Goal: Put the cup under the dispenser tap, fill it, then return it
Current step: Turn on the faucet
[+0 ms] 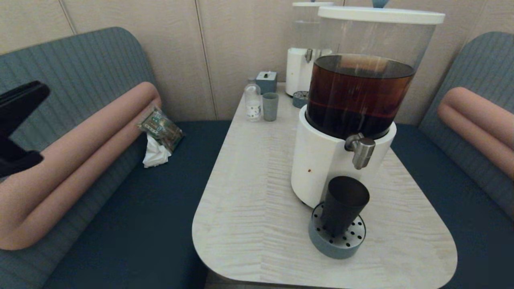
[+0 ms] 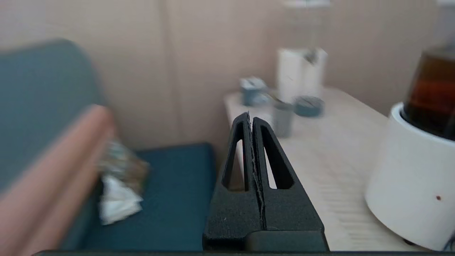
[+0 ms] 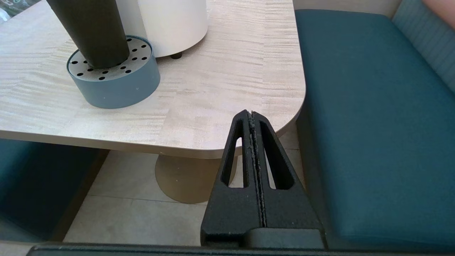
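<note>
The dark cup (image 1: 343, 205) stands upright on the round blue-grey drip tray (image 1: 336, 243), right below the steel dispenser tap (image 1: 361, 149) of the big white-based dispenser (image 1: 321, 164) holding brown liquid. The right wrist view shows the cup (image 3: 90, 32) on that drip tray (image 3: 117, 83). My left gripper (image 1: 38, 92) hangs shut and empty at the far left over the bench, well away from the cup; the left wrist view has it (image 2: 250, 117) pointing along the table's left edge. My right gripper (image 3: 251, 114) is shut and empty, low beside the table's near right corner.
At the back of the table (image 1: 257, 192) stand a small grey-green cup (image 1: 270, 106), a clear bottle (image 1: 253, 102), a small blue box (image 1: 266, 81) and a second dispenser (image 1: 305, 56) with clear liquid. A crumpled packet and tissue (image 1: 158, 134) lie on the left bench.
</note>
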You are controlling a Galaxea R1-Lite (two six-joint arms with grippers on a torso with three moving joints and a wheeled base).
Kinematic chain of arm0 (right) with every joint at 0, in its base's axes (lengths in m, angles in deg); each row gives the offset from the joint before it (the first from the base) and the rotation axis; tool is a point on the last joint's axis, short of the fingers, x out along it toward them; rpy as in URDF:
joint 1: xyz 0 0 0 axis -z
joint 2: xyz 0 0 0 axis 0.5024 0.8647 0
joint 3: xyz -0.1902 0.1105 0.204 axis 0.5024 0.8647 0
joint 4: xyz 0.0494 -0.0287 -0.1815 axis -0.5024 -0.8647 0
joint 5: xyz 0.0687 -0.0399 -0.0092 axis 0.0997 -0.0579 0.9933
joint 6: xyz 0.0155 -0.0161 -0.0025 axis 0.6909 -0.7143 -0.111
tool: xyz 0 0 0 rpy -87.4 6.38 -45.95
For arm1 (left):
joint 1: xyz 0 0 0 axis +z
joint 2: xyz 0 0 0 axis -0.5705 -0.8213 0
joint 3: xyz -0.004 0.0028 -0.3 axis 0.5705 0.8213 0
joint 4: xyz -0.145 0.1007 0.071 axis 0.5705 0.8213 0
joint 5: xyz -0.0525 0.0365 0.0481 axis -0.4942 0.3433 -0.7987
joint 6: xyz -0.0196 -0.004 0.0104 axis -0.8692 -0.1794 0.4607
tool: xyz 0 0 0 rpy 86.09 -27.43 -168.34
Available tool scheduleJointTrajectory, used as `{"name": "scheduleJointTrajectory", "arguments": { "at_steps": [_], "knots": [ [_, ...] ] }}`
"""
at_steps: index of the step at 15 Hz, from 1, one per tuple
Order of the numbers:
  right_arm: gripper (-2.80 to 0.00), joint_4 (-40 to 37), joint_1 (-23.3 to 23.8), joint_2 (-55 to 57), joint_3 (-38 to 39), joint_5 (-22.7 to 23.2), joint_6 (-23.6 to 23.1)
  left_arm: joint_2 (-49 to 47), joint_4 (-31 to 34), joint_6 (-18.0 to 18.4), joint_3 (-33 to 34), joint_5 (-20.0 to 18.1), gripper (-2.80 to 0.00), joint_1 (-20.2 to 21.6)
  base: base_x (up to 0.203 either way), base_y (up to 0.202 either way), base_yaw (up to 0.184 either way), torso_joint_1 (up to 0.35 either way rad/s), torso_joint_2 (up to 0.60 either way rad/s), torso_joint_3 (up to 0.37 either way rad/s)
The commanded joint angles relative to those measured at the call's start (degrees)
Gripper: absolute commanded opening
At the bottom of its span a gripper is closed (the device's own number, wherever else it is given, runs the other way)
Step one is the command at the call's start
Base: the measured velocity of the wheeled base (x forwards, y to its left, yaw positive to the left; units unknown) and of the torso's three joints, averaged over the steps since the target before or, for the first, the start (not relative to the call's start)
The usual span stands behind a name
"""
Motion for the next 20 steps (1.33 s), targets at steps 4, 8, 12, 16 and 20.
{"name": "scheduleJointTrajectory", "arguments": {
  "at_steps": [4, 8, 12, 16, 20],
  "knots": [
    [-2.80, 0.00, -0.01, 0.07, 0.01, 0.01, 0.01, 21.46, 5.29, 0.12, 6.81, 1.96, -2.80, 2.76, 0.000, 0.000, 0.000, 0.000, 0.00, 0.000],
    [-2.80, 0.00, -0.01, 0.07, 0.01, 0.01, 0.01, 30.16, 9.94, 0.20, 10.24, 2.16, -2.80, 3.56, 0.000, 0.000, 0.000, 0.000, 0.00, 0.000],
    [-2.80, 0.00, -0.01, 0.07, 0.01, 0.01, 0.01, 37.97, 15.20, 0.23, 13.17, 2.24, -2.80, 3.18, 0.000, 0.000, 0.000, 0.000, 0.00, 0.000],
    [-2.80, 0.00, -0.01, 0.07, 0.01, 0.01, 0.01, 44.02, 19.26, 0.80, 18.43, 1.90, -2.80, 2.91, 0.000, 0.000, 0.000, 0.000, 0.00, 0.000],
    [-2.80, 0.00, -0.01, 0.07, 0.01, 0.01, 0.01, 44.26, 13.11, 1.07, 26.56, 2.08, -2.80, 2.96, 0.000, 0.000, 0.000, 0.000, 0.00, 0.000]
  ]
}}
